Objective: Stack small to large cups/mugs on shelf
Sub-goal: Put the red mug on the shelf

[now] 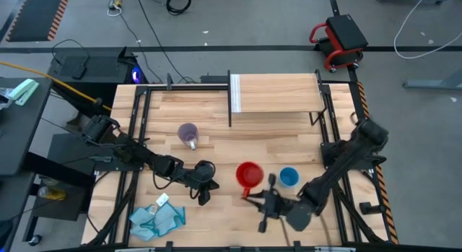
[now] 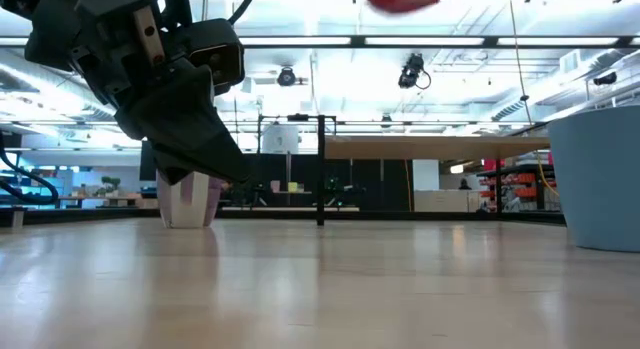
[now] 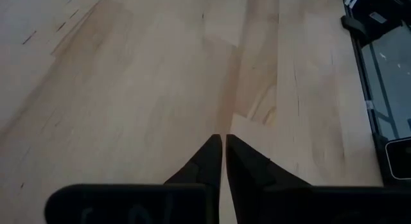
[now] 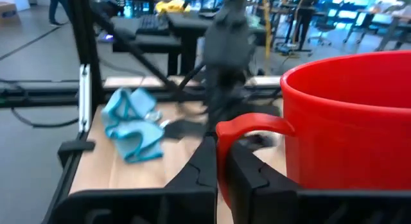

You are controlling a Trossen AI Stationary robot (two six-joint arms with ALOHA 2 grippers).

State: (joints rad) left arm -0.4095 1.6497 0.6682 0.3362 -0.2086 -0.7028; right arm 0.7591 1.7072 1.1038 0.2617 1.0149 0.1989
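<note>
Right gripper clamped on the red mug's handle; left gripper pinched shut on nothing over bare wood.

High view: the right gripper (image 1: 253, 198) meets the glossy red mug with a handle (image 1: 249, 175) near the table's front edge, the small light-blue cup (image 1: 289, 177) just beside it, the translucent purple-grey mug (image 1: 188, 133) farther back, and the raised light-wood shelf with a white end panel (image 1: 278, 94) at the rear carries no cups. The left gripper (image 1: 205, 198) sits near a crumpled light-blue cloth (image 1: 157, 219).
Low view: the red mug shows at the top edge, off the tabletop; the dark left arm partly hides the purple-grey mug.
Left wrist view: the fingertips (image 3: 212, 150) almost touch, nothing between them.
Right wrist view: the fingers (image 4: 205, 161) close on the red handle (image 4: 247, 129).
</note>
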